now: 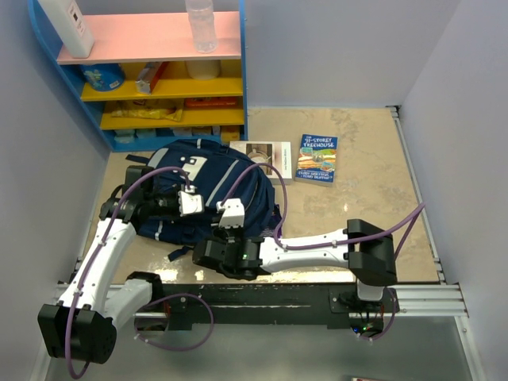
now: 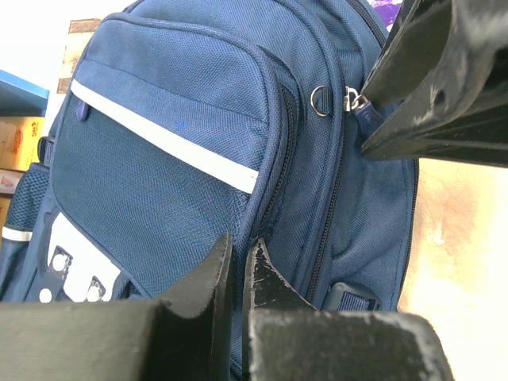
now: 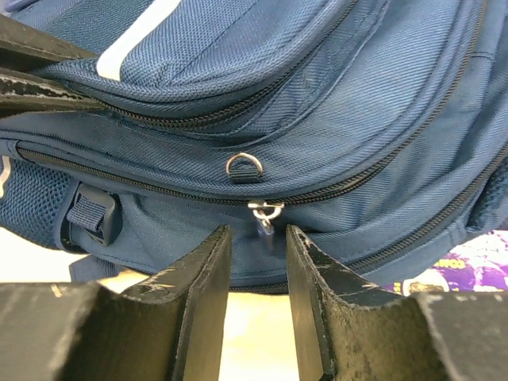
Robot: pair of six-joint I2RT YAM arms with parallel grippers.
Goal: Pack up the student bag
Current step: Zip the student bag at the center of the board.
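From above, the student bag (image 1: pixel 208 184) lies flat on the beige marbled table (image 1: pixel 357 222), left of the middle and just in front of a blue shelf unit (image 1: pixel 159 79) with a pink top and yellow boards. On the pink top stand a white bottle (image 1: pixel 73 24) and a clear bottle (image 1: pixel 200 24); their labels are too small to read. Beside the bag's far right edge lies a white booklet (image 1: pixel 266 152), and next to it a blue book (image 1: pixel 317 157) whose cover reads "-STOREY TREEHOUSE", the number before it unclear. The table's far right corner is bare up to its rail, while pale walls close in on both sides. The left arm (image 1: pixel 103 248) reaches over the bag's near left side and the right arm (image 1: pixel 309 248) crosses in from the right. In the left wrist view, the left gripper (image 2: pixel 240 255) has its fingers drawn nearly together, pinching the ridge of the front pocket's seam beside a light grey stripe (image 2: pixel 167 143); a white patch (image 2: pixel 75 266) with buckle marks shows at lower left. In the right wrist view, the right gripper (image 3: pixel 258 238) stands parted, a metal zip pull (image 3: pixel 264 216) hanging between its tips just under a small D-ring (image 3: pixel 244 165).
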